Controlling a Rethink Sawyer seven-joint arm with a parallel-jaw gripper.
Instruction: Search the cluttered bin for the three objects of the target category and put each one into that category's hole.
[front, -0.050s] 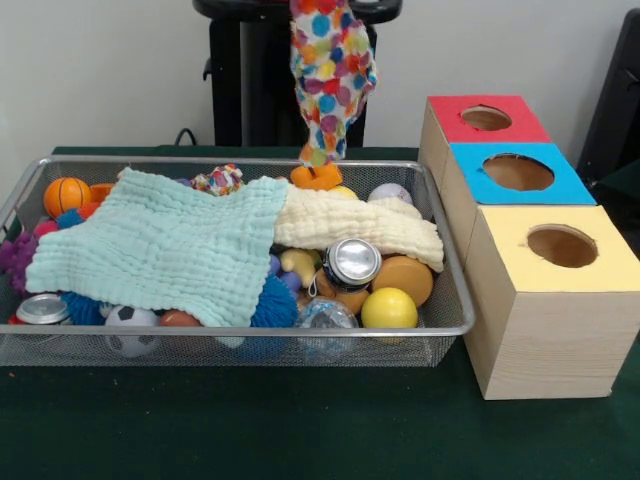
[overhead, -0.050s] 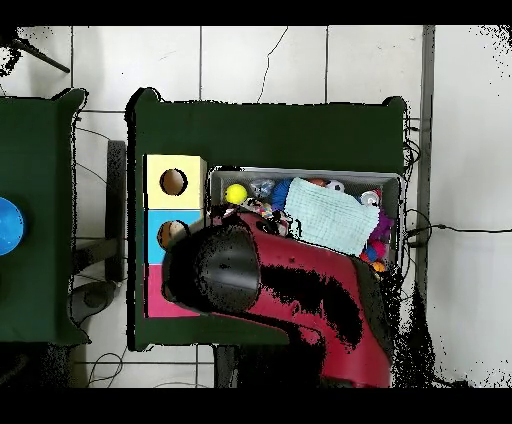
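Above the wire bin's (front, -0.050s: 452, 330) far edge hangs a spotted cloth (front, -0.050s: 331, 75), held in the gripper, which suggests uncovering; next, drop it clear of the toys.

Two cloths, pale green (front, -0.050s: 160, 250) and cream (front, -0.050s: 355, 228), cover most of the wire bin (front, -0.050s: 240, 345); only its front edge, left end and right front corner lie open. A spotted cloth (front, -0.050s: 330, 70) hangs over the back edge.

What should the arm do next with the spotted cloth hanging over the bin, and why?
Probably swing the spotted cloth clear of the bin and let go: it dangles over the back edge, and the green cloth hides much underneath.
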